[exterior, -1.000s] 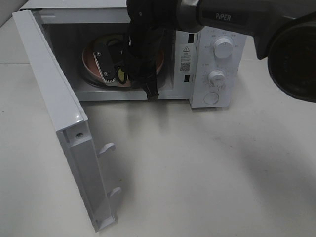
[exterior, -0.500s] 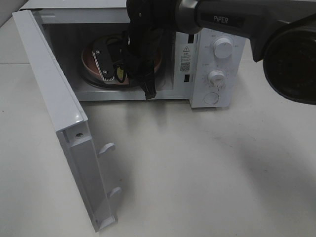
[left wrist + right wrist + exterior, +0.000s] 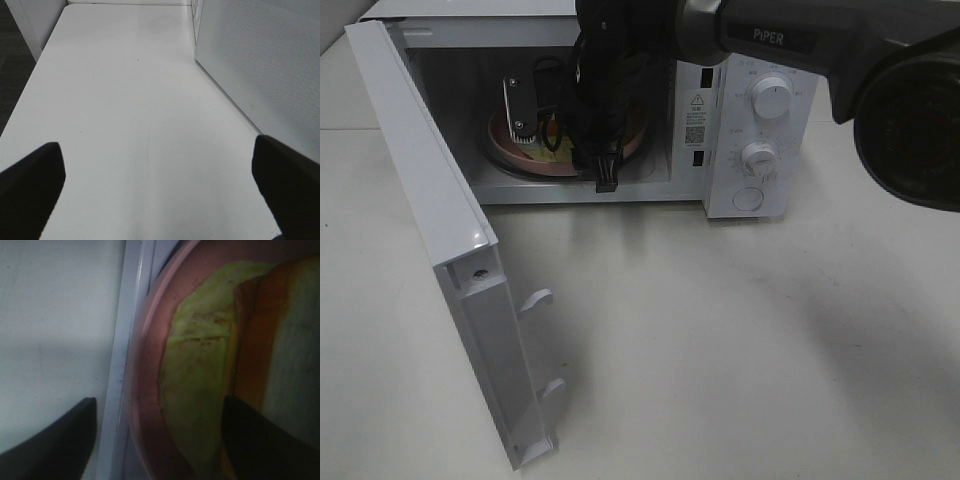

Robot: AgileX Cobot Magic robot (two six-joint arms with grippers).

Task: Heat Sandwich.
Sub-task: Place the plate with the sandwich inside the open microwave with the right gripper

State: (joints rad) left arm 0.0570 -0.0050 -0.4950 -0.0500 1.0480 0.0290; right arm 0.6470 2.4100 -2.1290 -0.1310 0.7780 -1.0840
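High view: the sandwich (image 3: 553, 146) lies on a pink plate (image 3: 523, 160) inside the microwave (image 3: 760, 110), whose door (image 3: 430, 200) stands open. Right wrist view: the right pincer (image 3: 157, 440) gapes wide, gripping nothing, straddling the plate rim, the sandwich close under it. Left wrist view: the left pincer (image 3: 160, 200), wide and empty, hangs over the counter (image 3: 125, 100) outside the microwave, so the right is nearer.

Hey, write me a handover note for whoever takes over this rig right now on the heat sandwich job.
Left gripper: open, empty, above the table.
Right gripper: open inside the microwave, fingers either side of the plate rim, gripping nothing.
Sandwich: on the pink plate, inside the microwave.
Done: sandwich loaded.
Left: pull the right arm out, shut the door, start heating.
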